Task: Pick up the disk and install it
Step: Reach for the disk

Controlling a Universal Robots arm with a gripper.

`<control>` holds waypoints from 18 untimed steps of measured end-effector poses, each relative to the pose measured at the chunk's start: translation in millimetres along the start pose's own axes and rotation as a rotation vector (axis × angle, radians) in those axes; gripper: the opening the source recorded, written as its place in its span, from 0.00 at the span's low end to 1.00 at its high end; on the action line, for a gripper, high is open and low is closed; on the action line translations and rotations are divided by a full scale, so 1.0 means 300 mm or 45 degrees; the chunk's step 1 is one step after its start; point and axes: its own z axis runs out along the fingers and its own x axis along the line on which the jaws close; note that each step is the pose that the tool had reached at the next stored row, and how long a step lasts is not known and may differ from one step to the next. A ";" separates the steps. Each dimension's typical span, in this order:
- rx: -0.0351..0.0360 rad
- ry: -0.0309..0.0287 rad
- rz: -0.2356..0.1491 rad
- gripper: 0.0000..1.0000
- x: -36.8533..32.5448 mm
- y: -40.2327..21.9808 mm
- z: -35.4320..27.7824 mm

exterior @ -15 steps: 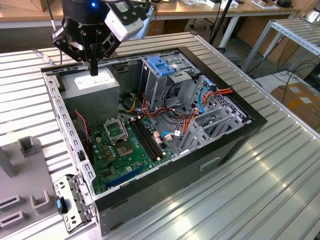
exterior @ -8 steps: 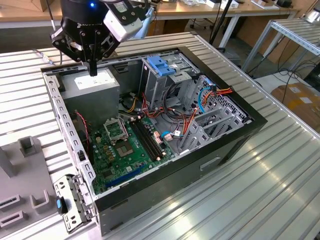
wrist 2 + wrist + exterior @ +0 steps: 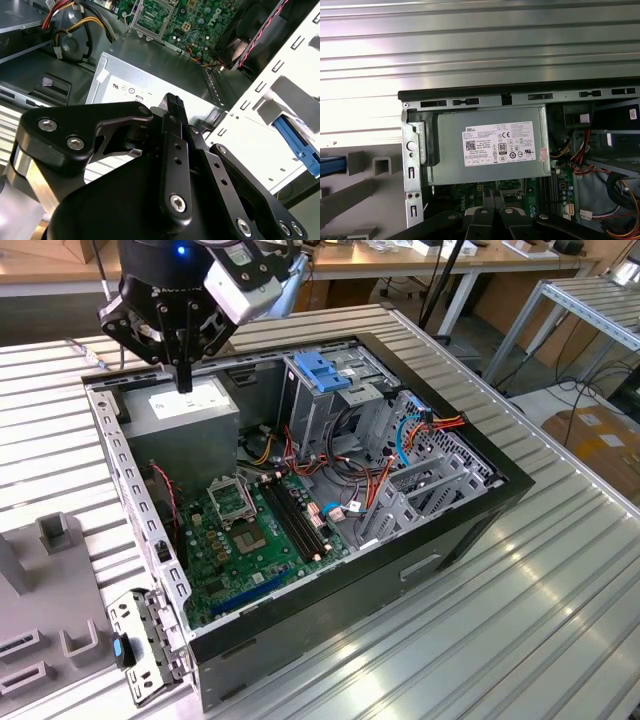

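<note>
In the open case (image 3: 330,612) on the worktop (image 3: 520,625), the power-supply box (image 3: 190,418) fills the corner under the hand (image 3: 185,380). Beside it the tall drive cage (image 3: 325,395) and loose cables (image 3: 372,478) crowd the way; above the motherboard (image 3: 245,535) lies open room.

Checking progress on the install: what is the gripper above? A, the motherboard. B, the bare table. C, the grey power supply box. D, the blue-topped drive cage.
C: in the exterior view the gripper hangs over the power supply box, which both wrist views face.
</note>
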 end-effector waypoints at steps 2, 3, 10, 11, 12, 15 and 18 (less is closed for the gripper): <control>-0.0001 0.0000 0.000 0.11 0.010 -0.001 0.000; -0.0001 0.0000 0.000 0.11 0.013 -0.001 0.000; -0.0001 0.0002 0.000 0.11 0.026 -0.002 0.000; 0.0000 0.0003 0.000 0.11 0.028 -0.002 0.000; 0.0000 0.0004 0.000 0.11 0.030 -0.002 0.000; 0.0000 0.0004 0.000 0.11 0.037 -0.003 0.000; 0.0000 0.0005 0.000 0.11 0.042 -0.003 0.000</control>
